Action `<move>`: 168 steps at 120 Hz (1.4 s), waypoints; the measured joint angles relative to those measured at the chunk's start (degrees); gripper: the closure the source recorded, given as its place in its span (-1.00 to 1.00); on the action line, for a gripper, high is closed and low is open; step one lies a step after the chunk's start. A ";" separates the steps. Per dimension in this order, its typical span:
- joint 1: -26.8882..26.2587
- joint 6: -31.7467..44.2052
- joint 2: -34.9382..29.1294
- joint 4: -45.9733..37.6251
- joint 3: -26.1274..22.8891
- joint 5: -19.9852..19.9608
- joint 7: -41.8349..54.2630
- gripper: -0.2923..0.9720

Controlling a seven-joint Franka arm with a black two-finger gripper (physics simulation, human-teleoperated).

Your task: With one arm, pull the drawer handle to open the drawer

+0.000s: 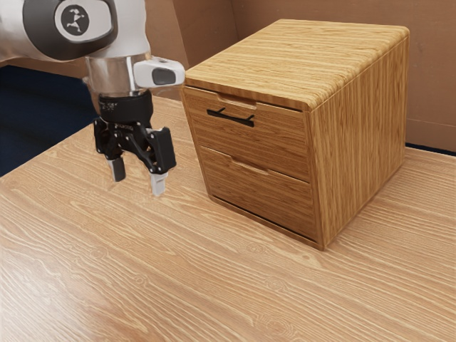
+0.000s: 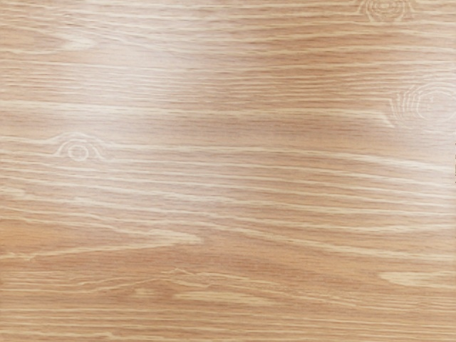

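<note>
Drawer handle point(image 1: 231, 117) sits on the top drawer point(image 1: 274, 142) front, upper middle of the frame, drawer looks shut. Pincer point(image 1: 138, 182) hangs wide and empty at left, pointing down at the table point(image 1: 142, 285). I'd tilt it level, straddle the bar, then pull straight out.

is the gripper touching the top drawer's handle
Apart. The exterior view shows the open gripper hanging above the table, a plain gap between it and the handle.
</note>
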 joint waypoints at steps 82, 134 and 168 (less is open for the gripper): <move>-0.05 22.13 -3.04 8.65 -5.71 0.66 -36.71 -0.54; 5.42 64.26 -19.40 -35.06 -0.50 -3.29 -61.50 -0.54; 5.25 77.60 -13.44 -35.31 -1.52 -5.27 -70.44 -0.54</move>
